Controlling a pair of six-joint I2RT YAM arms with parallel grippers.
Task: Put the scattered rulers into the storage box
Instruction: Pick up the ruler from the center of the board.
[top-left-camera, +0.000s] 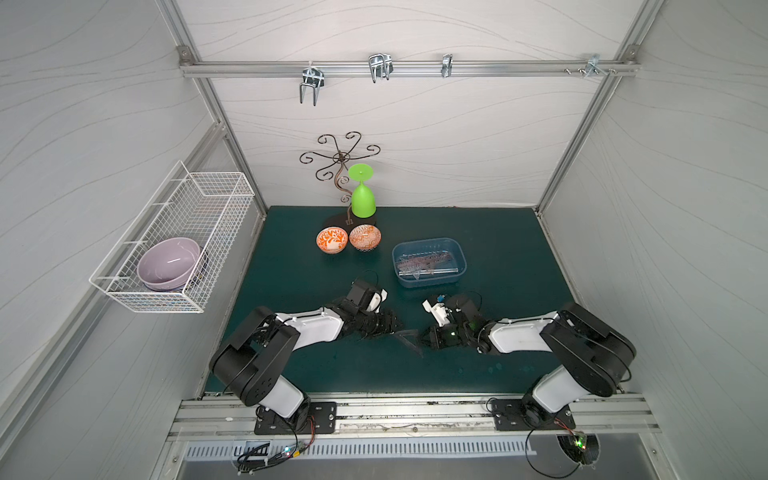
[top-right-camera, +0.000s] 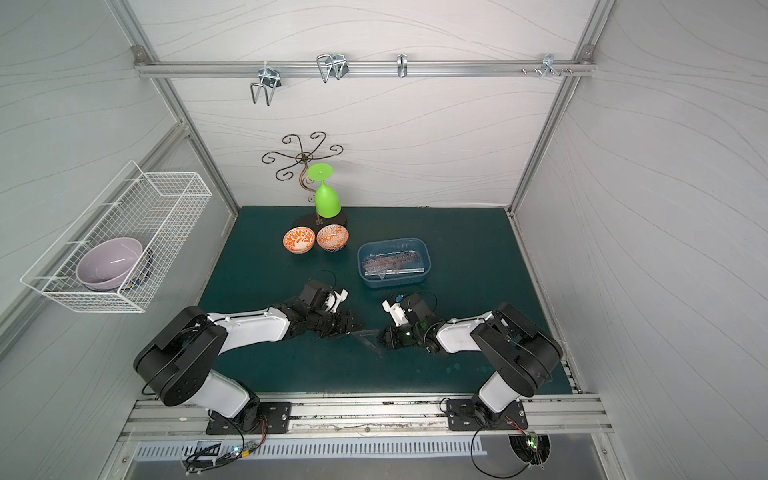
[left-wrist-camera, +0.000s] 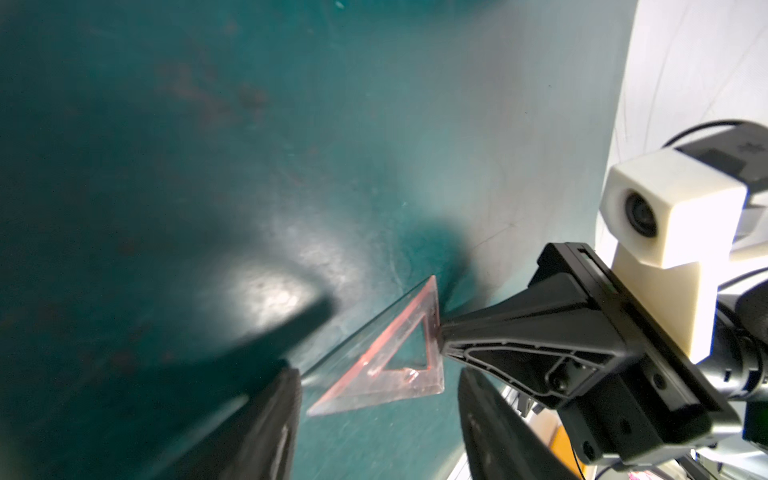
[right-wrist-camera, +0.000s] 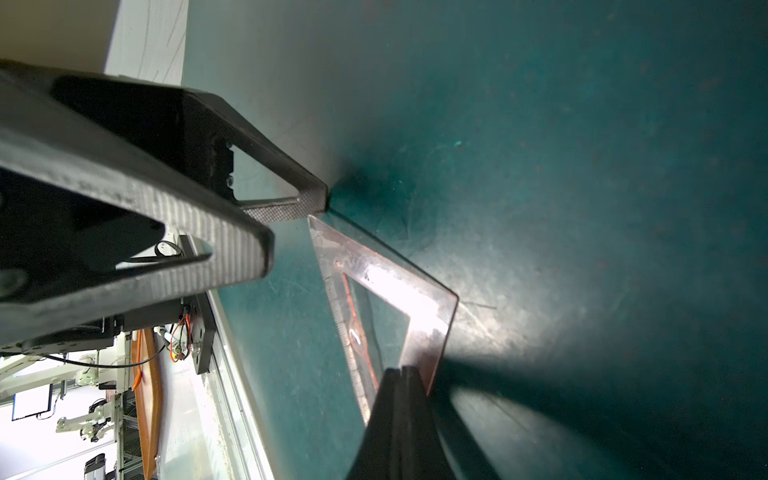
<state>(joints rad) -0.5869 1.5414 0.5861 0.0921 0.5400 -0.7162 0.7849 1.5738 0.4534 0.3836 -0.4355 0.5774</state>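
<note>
The main risk is that the clear triangle ruler (right-wrist-camera: 430, 332) skids or flips away. It is thin and slick, hard to see against the dark tabletop (top-left-camera: 498, 249), and it is only being pushed on, not held. If the right gripper (left-wrist-camera: 445, 337) presses too hard on the short side, the ruler could shoot past the left gripper (left-wrist-camera: 378, 374) before that one closes. If the left fingers close on the flat face rather than across an edge, they would likely slide off. A weak pinch at one corner could also let it swing and drop on the way to the storage box (top-left-camera: 432, 283).

The right gripper's fingers are pressed together with nothing between them, and their tip touches the triangle's short side. The left gripper's fingers (right-wrist-camera: 286, 212) stand moderately apart on either side of the ruler's narrow end. One tip sits just beside a corner, and they hold nothing. The ruler looks tilted in the wrist views, but whether an edge is truly off the tabletop cannot be told.

The triangle lies in the front half of the tabletop, about midway between its left and right edges, between the two grippers. The storage box sits right of the middle, nearer the back edge, with several rulers (top-left-camera: 428, 264) already inside.
</note>
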